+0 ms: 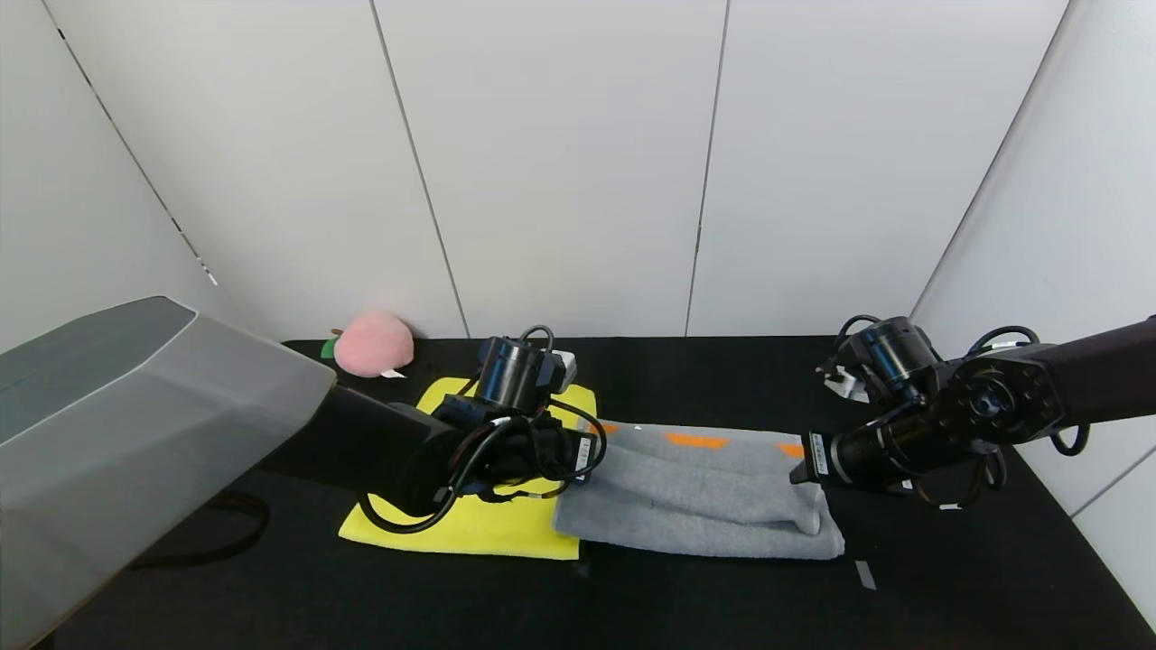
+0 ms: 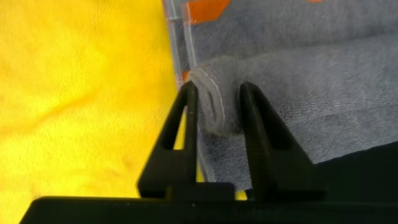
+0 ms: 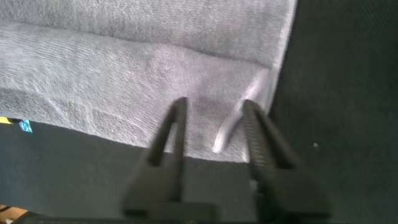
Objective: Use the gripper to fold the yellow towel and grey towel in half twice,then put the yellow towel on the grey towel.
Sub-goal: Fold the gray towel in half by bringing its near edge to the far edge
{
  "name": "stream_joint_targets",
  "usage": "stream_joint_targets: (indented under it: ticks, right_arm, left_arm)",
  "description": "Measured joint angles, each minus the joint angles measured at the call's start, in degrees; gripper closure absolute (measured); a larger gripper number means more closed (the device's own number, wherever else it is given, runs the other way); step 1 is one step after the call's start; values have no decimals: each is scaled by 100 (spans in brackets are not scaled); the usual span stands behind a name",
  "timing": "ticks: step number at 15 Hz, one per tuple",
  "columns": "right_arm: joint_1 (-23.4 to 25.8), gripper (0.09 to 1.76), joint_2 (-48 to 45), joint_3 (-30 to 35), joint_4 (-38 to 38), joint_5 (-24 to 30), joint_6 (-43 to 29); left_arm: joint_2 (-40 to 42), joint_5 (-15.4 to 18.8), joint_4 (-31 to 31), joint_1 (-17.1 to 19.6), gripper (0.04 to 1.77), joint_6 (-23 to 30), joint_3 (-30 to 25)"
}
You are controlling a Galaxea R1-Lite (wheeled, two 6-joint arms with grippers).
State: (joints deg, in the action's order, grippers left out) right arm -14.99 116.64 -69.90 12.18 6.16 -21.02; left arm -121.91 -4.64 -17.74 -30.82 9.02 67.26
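The grey towel (image 1: 704, 496) lies folded lengthwise on the black table, with orange patches along its far edge. Its left end overlaps the yellow towel (image 1: 488, 528), which lies flat under my left arm. My left gripper (image 1: 587, 469) is at the grey towel's left end. In the left wrist view (image 2: 217, 90) the jaws are open around a rolled fold of grey towel (image 2: 323, 74) beside the yellow towel (image 2: 74, 93). My right gripper (image 1: 799, 471) is at the grey towel's right end. In the right wrist view (image 3: 214, 106) it is open just over the towel's corner (image 3: 124, 68).
A pink plush peach (image 1: 373, 344) sits at the table's back left by the wall. The large grey housing (image 1: 135, 433) of my left arm fills the left foreground. A small strip of pale tape (image 1: 865, 574) lies on the black table (image 1: 948, 578) in front of the grey towel.
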Motion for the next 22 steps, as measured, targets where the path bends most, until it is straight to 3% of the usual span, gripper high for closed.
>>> stream_joint_targets:
  ticks: [3,8,14,22]
  right_arm:
    - [30,80,98,-145,-2,0,2]
    - [33,49,15,-157,9,0,0]
    - [-228,30,-689,52,68,20,-24]
    - [-1028,20,-1306,527,106,312,-418]
  left_arm:
    - [-69,2,-100,61,87,0,63]
    - [-74,-39,-115,130,51,0,77]
    - [283,-50,-43,119,29,44,-34]
    - [1181,-30,-101,148,17,345,-568]
